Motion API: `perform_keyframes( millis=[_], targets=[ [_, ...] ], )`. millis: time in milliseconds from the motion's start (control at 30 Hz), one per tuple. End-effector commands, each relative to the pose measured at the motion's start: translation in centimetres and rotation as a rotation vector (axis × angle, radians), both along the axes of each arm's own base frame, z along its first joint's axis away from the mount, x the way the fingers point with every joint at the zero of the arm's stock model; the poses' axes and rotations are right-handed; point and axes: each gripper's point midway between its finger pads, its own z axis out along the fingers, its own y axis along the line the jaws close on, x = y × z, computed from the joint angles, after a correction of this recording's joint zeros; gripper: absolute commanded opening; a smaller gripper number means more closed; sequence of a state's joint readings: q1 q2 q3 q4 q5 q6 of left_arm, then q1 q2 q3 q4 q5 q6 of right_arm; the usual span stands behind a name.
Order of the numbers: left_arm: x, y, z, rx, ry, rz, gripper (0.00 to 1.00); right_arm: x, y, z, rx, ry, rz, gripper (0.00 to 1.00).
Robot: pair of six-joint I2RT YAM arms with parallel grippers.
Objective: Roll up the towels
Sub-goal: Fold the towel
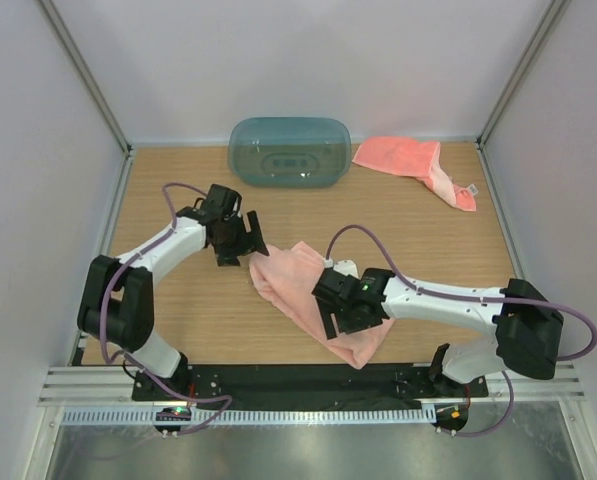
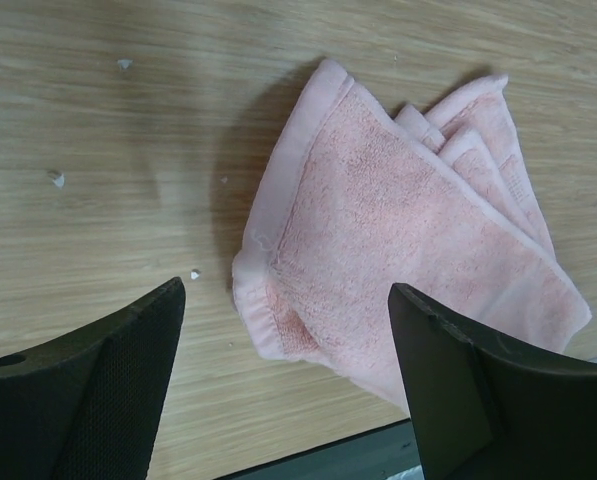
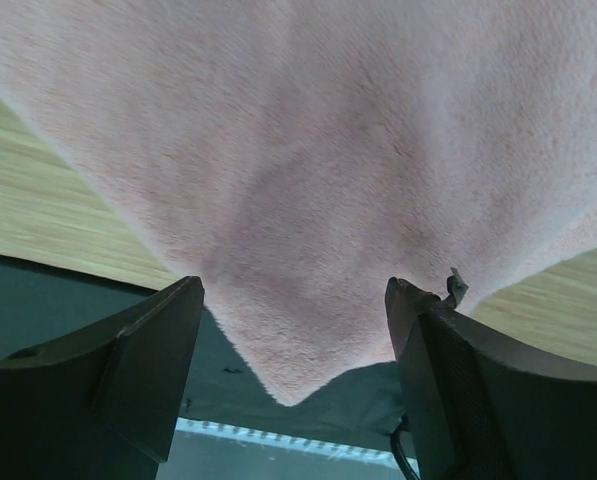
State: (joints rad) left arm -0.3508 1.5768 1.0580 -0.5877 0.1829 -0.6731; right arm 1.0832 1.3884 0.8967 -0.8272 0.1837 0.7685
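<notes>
A pale pink towel [image 1: 300,288], folded into a long strip, lies diagonally in the middle of the wooden table; its near corner reaches the table's front edge. My left gripper [image 1: 246,244] is open and empty just left of the towel's far end. In the left wrist view the folded end [image 2: 398,230] lies between and beyond the gripper [image 2: 286,290]. My right gripper [image 1: 344,318] is open above the towel's near end. In the right wrist view the towel corner [image 3: 308,180] lies between the open jaws of the gripper [image 3: 293,288], not gripped. A second, salmon towel [image 1: 410,160] lies crumpled at the back right.
A teal translucent bin [image 1: 289,152] stands upright at the back centre. The black base rail [image 1: 308,380] runs along the front edge under the towel's corner. White enclosure walls stand on three sides. Small white crumbs [image 2: 56,178] dot the wood.
</notes>
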Motion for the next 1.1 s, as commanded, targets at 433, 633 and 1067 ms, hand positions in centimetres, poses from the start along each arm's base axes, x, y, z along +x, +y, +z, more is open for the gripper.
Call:
perform_keyframes(
  millis=[433,633,1067],
  targets=[
    [2.8,-4.0,0.4,-0.098,-0.066,-0.06,0.58,-2.5,-5.1,0.3,-0.082,-0.033,-0.062,0.01],
    [1.3,-4.5,1.5,-0.043,-0.096,-0.088,0.73,-2.2,-8.4,2.9,-0.059,-0.131,-0.234,0.01],
    [-3.9,-6.6,4.2,-0.045,-0.188,-0.271,0.78,-3.8,-11.9,4.1,0.131,-0.161,-0.434,0.84]
  ],
)
